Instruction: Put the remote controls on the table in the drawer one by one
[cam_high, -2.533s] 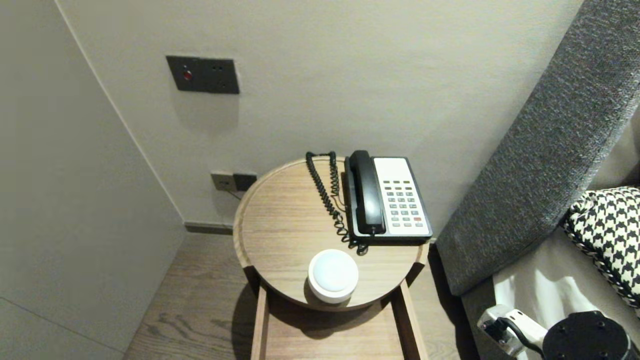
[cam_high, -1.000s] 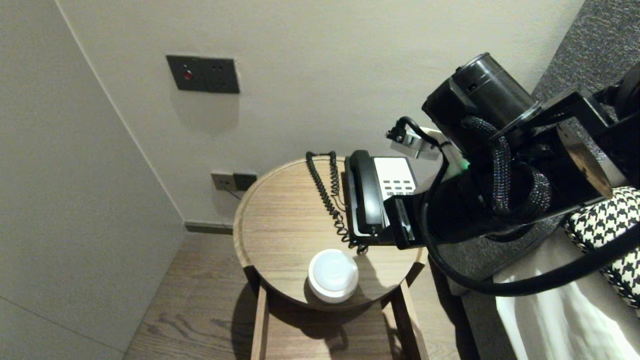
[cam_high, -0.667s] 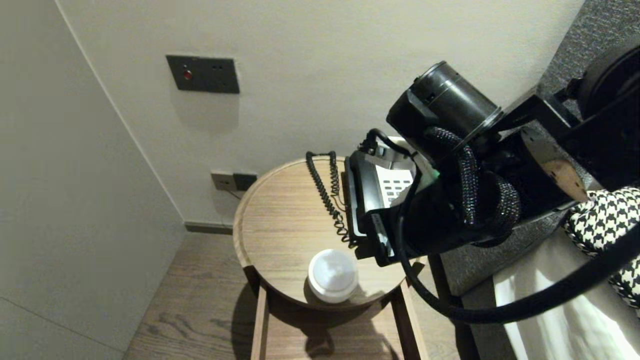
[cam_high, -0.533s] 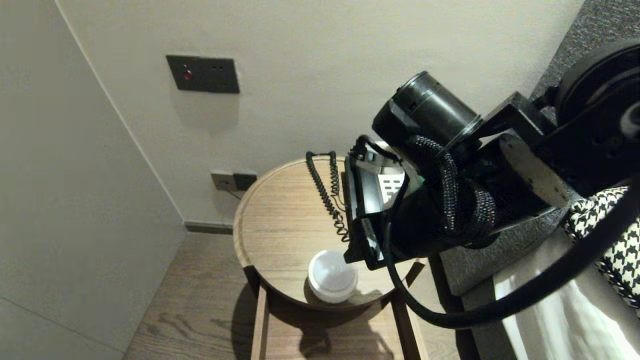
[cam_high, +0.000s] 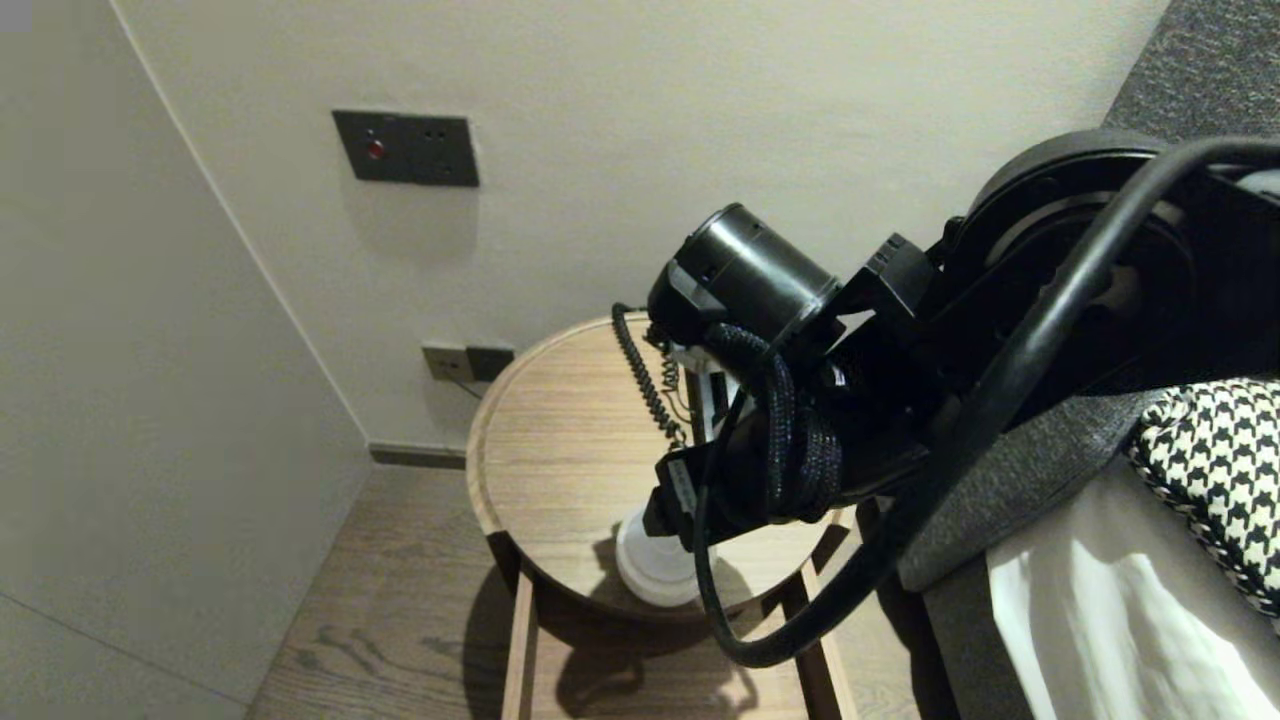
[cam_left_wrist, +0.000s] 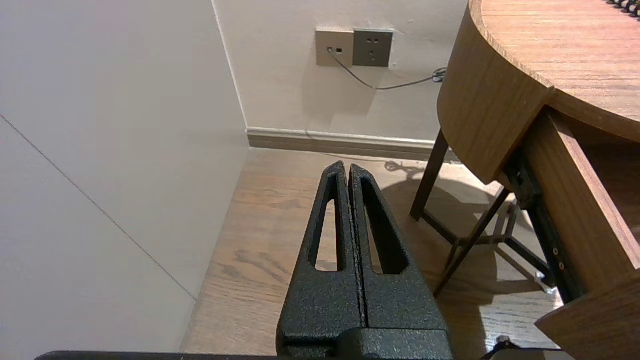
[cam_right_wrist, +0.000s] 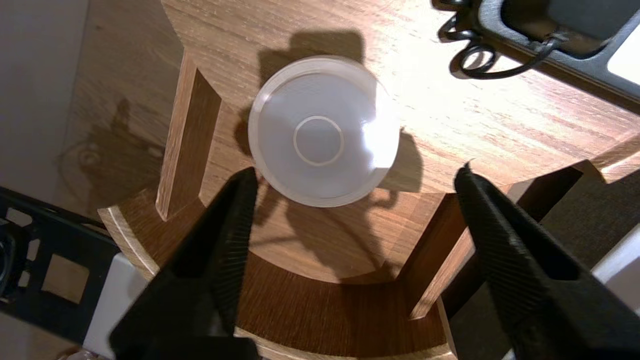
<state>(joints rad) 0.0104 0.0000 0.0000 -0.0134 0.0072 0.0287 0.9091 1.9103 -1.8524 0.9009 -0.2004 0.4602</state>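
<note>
Fingers of right tool (cam_right_wrist: 355, 171) spread wide, released, gripping nothing, above front rim of round surface (cam_high: 560, 440). White disc (cam_right_wrist: 320, 130) just beyond fingertips, flat on surface near front rim, not gripped. Phone (cam_right_wrist: 525, 40) and coiled cord (cam_high: 640, 375) farther back. Left tool (cam_left_wrist: 345, 167) clenched, empty, parked low beside surface, over floor.

Round wooden table (cam_high: 555, 440), coiled phone cord (cam_high: 643, 378), dark wall panel (cam_high: 405, 148), two sockets (cam_high: 467, 362), houndstooth cushion (cam_high: 1215, 465).
</note>
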